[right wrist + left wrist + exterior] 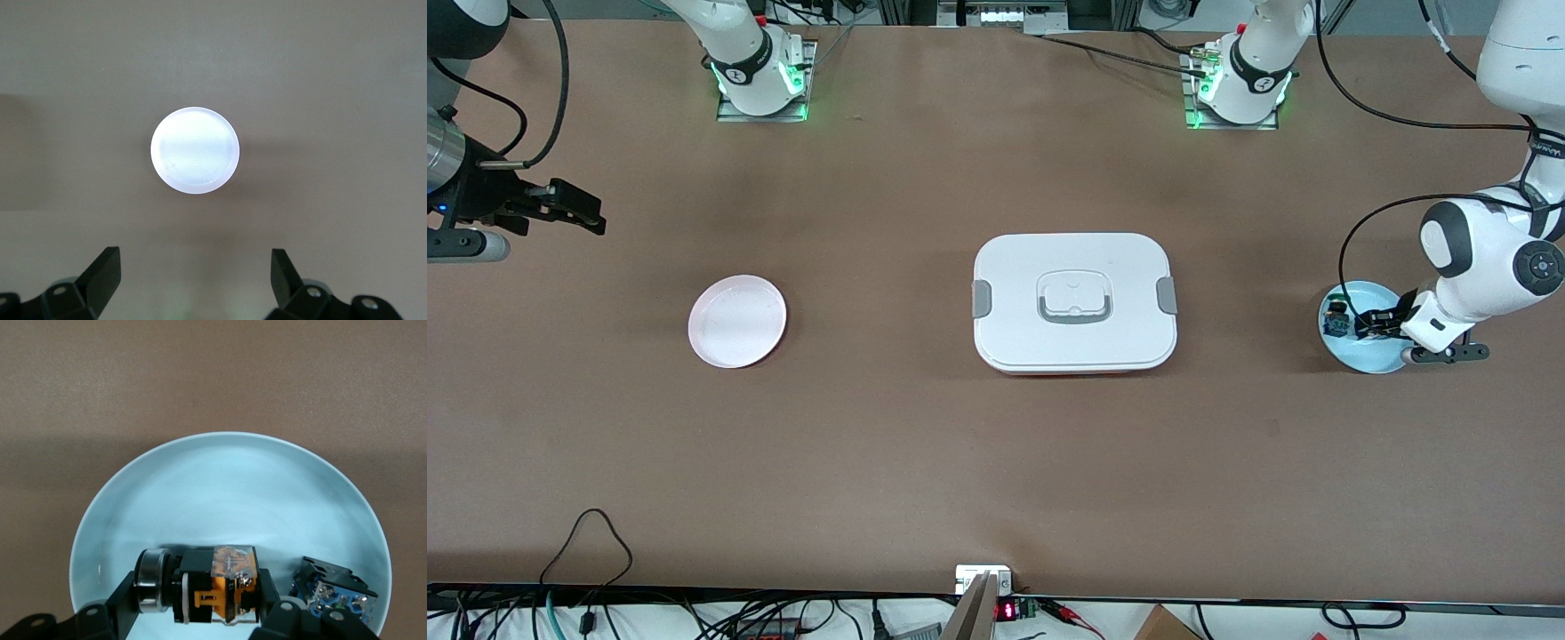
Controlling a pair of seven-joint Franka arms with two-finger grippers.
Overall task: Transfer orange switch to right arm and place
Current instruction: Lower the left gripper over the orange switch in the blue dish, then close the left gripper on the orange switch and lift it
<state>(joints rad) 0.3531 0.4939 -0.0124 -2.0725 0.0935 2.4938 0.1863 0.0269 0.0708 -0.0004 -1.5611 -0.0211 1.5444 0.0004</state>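
The orange switch (215, 587) lies on its side in the light blue plate (227, 487), showing a silver ring, a black body and an orange block. My left gripper (198, 595) is shut on it, one finger at each end. From the front, the left gripper (1374, 322) is down in the blue plate (1362, 357) at the left arm's end of the table, and the switch is hidden by it. My right gripper (580, 213) hangs open and empty over the right arm's end of the table. In its own view the right gripper (197, 275) holds nothing.
A blue-black switch (335, 592) lies in the same plate beside the left gripper's finger, also seen as the dark switch (1336, 317). A pink plate (737, 321), the pale plate (195, 151), sits toward the right arm's end. A white lidded box (1074, 302) stands mid-table.
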